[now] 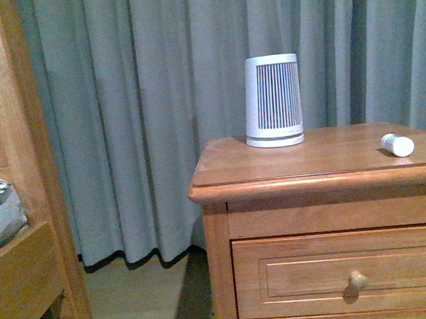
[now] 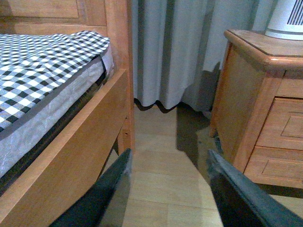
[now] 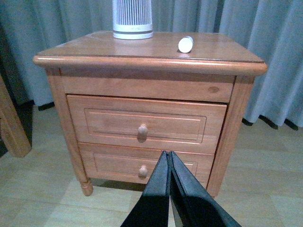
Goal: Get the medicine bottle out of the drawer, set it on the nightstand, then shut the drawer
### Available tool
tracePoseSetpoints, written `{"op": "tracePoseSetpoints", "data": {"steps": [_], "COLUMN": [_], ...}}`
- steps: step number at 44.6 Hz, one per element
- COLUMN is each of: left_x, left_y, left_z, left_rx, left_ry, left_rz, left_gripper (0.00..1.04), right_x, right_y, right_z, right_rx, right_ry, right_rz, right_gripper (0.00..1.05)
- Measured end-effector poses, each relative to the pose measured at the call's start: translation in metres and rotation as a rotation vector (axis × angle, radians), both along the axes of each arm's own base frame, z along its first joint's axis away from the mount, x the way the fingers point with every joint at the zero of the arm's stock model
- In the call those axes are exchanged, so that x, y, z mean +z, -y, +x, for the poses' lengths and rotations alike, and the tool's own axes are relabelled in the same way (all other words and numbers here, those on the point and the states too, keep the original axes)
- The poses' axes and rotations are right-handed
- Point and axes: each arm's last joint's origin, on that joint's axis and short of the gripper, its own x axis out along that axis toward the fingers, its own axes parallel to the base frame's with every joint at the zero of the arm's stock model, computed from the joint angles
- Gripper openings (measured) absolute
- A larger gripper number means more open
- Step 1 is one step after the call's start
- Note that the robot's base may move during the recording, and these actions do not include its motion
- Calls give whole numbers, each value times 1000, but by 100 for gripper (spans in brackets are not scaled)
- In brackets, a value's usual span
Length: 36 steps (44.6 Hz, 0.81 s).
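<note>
While the right gripper (image 3: 168,158) hangs with its 2 dark fingers pressed together and holding nothing, its tips sit at the lower middle of the right wrist frame, apart from the nightstand (image 3: 142,87) and level with the lower drawer (image 3: 142,165). Above that, the drawer (image 3: 144,123) with its round knob (image 3: 142,131) sits nearly flush with the cabinet front. On the top, in the upper middle of the frame, the medicine bottle (image 3: 185,44) lies on its side, near the white slatted device (image 3: 132,19) but apart from it. The left gripper (image 2: 168,163) is spread wide, empty, over bare floor (image 2: 161,189) between the bed frame (image 2: 71,156) at left and the nightstand at right.
</note>
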Motion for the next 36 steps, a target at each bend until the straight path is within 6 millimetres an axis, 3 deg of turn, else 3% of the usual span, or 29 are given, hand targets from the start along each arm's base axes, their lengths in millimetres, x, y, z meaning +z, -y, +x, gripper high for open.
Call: {"op": "tracePoseSetpoints", "data": {"steps": [9,12,15,25,36], "left_x": [0,0,0,0,0], "left_y": [0,0,0,0,0], "left_z": [0,0,0,0,0], "left_rx": [0,0,0,0,0], "left_ry": [3,3,3,3,3], "left_rz": [0,0,0,-1,0], "left_gripper": [4,3,4,41,94], "right_x": [0,0,0,0,0], "right_y": [0,0,0,0,0], "right_z": [0,0,0,0,0], "right_rx": [0,0,0,0,0], "right_ry": [0,0,0,0,0], "right_rz": [0,0,-1,-1,-1], "right_gripper": [3,3,12,51,99]}}
